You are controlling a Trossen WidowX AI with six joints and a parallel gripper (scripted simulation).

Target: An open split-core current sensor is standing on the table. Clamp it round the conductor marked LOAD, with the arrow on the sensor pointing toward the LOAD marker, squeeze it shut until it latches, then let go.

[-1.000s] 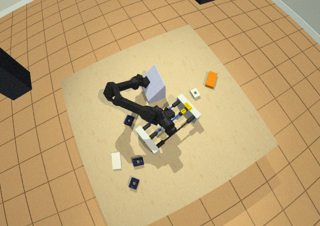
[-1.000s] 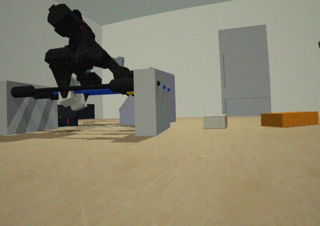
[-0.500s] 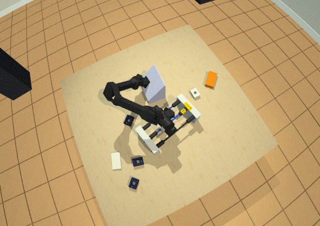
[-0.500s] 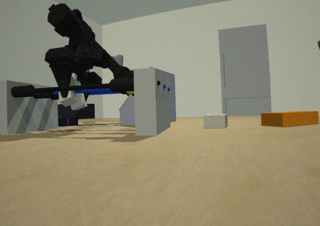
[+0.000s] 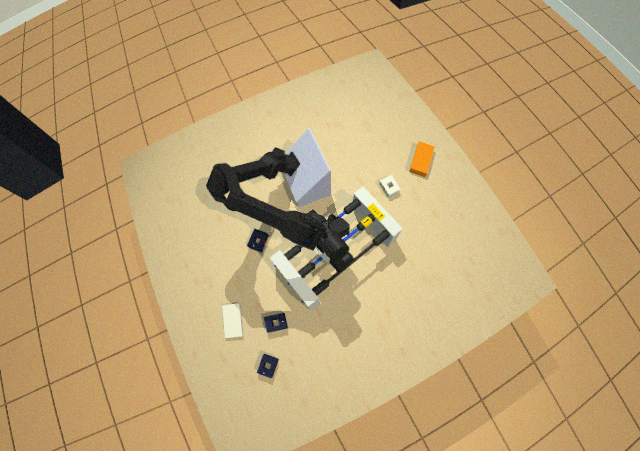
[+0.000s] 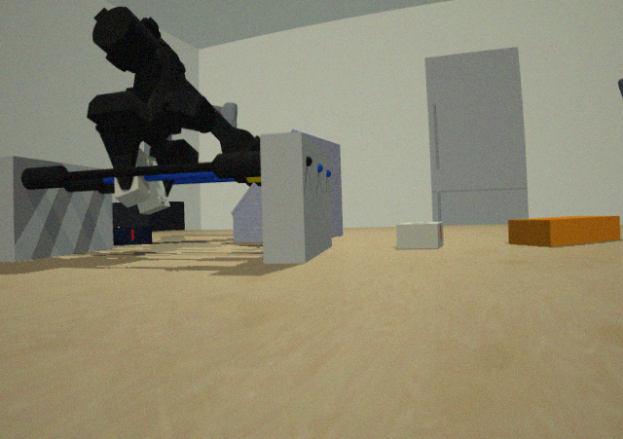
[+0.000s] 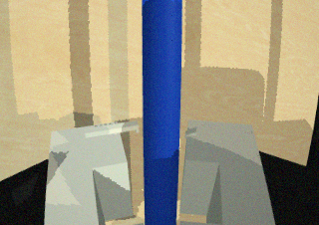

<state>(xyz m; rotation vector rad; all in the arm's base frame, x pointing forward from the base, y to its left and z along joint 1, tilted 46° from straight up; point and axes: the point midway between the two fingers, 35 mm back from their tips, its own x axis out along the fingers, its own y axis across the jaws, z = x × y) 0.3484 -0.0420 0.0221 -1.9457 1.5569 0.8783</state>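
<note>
My gripper (image 6: 146,187) (image 7: 154,167) is shut on the light grey split-core sensor (image 6: 153,203) (image 7: 87,160), one black finger against each outer side. In the wrist view the sensor's two halves stand on either side of a blue conductor (image 7: 161,86), with a gap between their near ends. Whether they meet on the far side is hidden. In the top view the sensor (image 5: 321,254) shows only as a pale bit under the arm, at the middle conductor (image 5: 353,234). The yellow LOAD marker (image 5: 375,211) is on the right-hand end block. The sensor's arrow cannot be seen.
Two end blocks (image 5: 294,279) (image 6: 281,198) carry three parallel conductors, the front one (image 5: 361,251) black. A lilac wedge (image 5: 311,167) stands behind. Three dark square rings, one of them here (image 5: 267,365), a white block (image 5: 232,321), a white ring (image 5: 383,185) and an orange block (image 5: 422,159) lie around.
</note>
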